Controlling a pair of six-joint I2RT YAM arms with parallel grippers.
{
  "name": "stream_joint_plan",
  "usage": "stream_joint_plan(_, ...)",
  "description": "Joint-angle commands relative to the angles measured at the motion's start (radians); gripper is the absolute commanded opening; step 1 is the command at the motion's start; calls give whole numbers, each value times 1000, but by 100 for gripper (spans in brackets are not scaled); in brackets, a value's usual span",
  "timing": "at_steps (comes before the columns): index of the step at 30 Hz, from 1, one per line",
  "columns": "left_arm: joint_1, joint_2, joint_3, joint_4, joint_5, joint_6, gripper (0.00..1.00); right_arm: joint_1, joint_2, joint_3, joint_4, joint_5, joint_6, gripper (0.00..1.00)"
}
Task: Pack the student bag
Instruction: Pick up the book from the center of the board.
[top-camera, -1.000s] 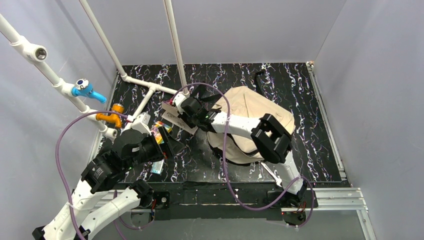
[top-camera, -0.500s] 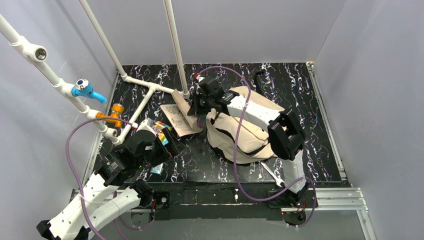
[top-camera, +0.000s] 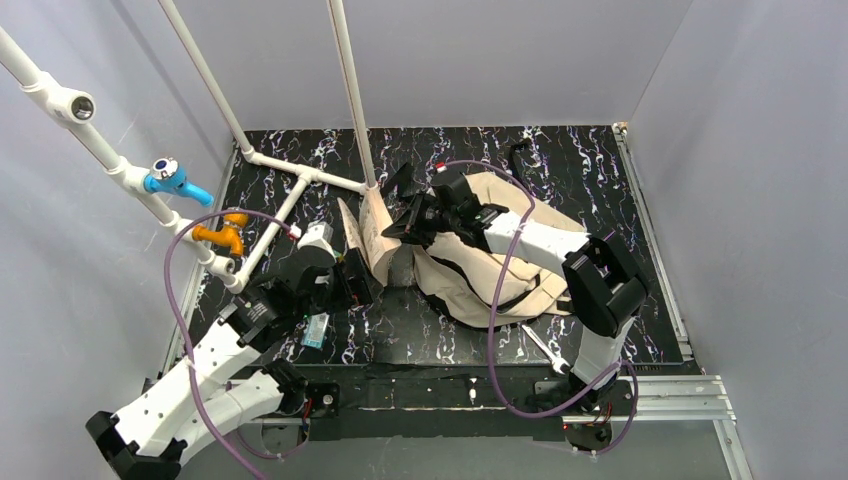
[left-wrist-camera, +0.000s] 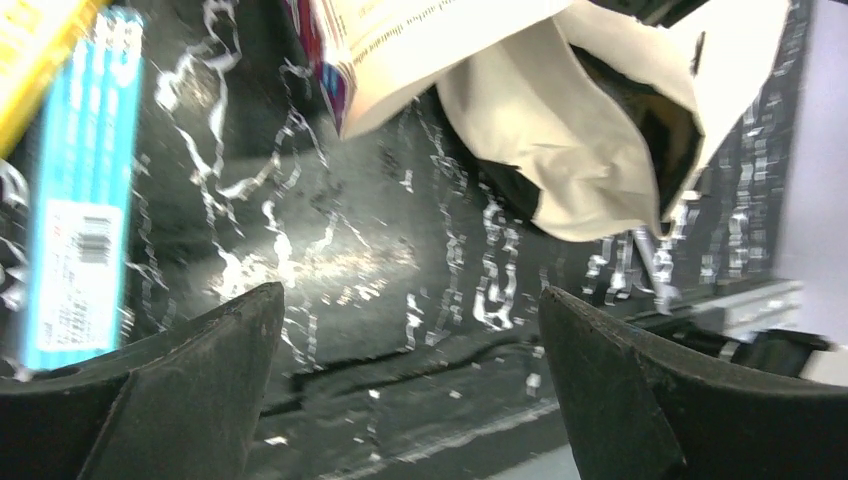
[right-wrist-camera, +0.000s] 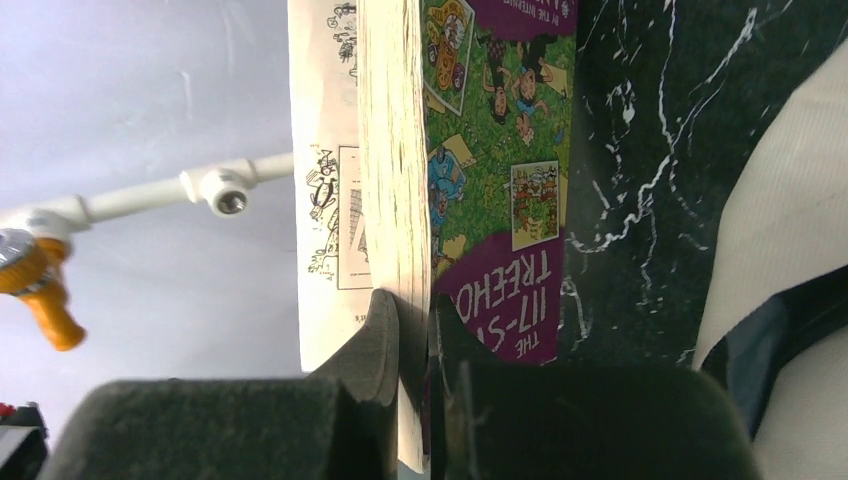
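Observation:
The student bag is a beige backpack lying on the right half of the black marbled table; its beige fabric and dark opening also show in the left wrist view, and its edge in the right wrist view. My right gripper is shut on a book, which stands on edge just left of the bag. The book's purple illustrated cover and page block sit between my right gripper's fingers, and the open book's other side stands to the left. My left gripper hangs open and empty over the table, left of the book.
A blue packet lies near the front edge by the left arm, with a yellow item beside it. White pipes with an orange valve and a blue valve fill the left side. A black strap trails behind the bag.
My right gripper has raised the book from lying flat to standing on edge. My left arm has shifted right, still open.

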Motion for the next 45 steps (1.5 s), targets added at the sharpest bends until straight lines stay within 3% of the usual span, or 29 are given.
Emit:
stream_joint_plan(1, 3, 18, -20, 72, -103, 280, 98, -2, -84, -74, 286, -29, 287, 1)
stream_joint_plan(8, 1, 154, 61, 129, -176, 481, 98, 21, -117, -121, 300, 52, 427, 1)
stream_joint_plan(14, -25, 283, 127, 154, -192, 510, 94, 38, -146, -119, 247, 114, 458, 1)
stream_joint_plan(17, -38, 328, 140, 199, -224, 534, 86, 42, -160, -133, 252, 123, 480, 1)
stream_joint_plan(26, -112, 482, 239, 167, -458, 627, 43, 61, -219, -205, 266, 172, 544, 1)
stream_joint_plan(30, -126, 484, 248, 168, -482, 647, 28, 63, -236, -236, 297, 167, 570, 1)
stream_joint_plan(33, -127, 467, 251, 155, -481, 662, 0, 63, -240, -230, 299, 142, 533, 1)
stream_joint_plan(34, -127, 449, 250, 147, -482, 660, 0, 63, -238, -220, 293, 132, 496, 1)
stream_joint_plan(38, -128, 381, 264, 102, -440, 634, 0, 54, -203, -136, 211, -20, 200, 42)
stream_joint_plan(42, -128, 304, 292, 17, -396, 561, 0, 49, -246, -53, -101, -39, -212, 65)
stream_joint_plan(45, -127, 249, 299, -44, -369, 482, 0, 43, -330, -4, -314, 81, -496, 80)
